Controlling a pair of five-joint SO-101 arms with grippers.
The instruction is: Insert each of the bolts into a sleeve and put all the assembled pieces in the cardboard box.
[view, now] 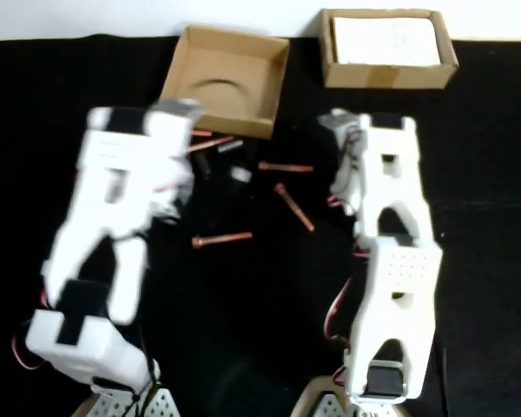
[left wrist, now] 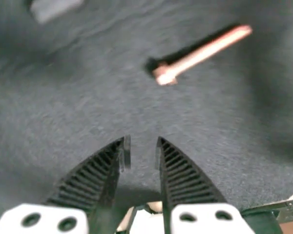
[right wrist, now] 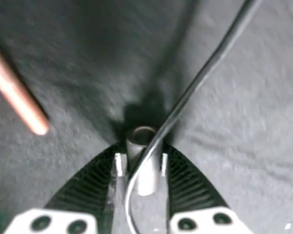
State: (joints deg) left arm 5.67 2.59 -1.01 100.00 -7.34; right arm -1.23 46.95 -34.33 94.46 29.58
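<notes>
Status | left gripper [left wrist: 141, 146] slightly apart, empty, over mat [left wrist: 63, 97] near bolt [left wrist: 200, 53] | right gripper [right wrist: 140, 157] clamped on sleeve [right wrist: 136, 146], cable [right wrist: 210, 63] across it

The left arm [view: 113, 226] and the right arm [view: 391, 252] are both white moulded shells with black servo blocks [view: 69, 323] at the joints. The right arm's lower link bears a grid of small holes [view: 405, 265], and thin red and black wires [view: 333, 314] loop at its nine o'clock side. The left tool [left wrist: 140, 148] and the right tool [right wrist: 141, 158] have black, ribbed, triangular fingers [left wrist: 95, 170] on white mounts with round screw holes [left wrist: 49, 222]. A black cable [right wrist: 205, 73] crosses the right tool.
</notes>
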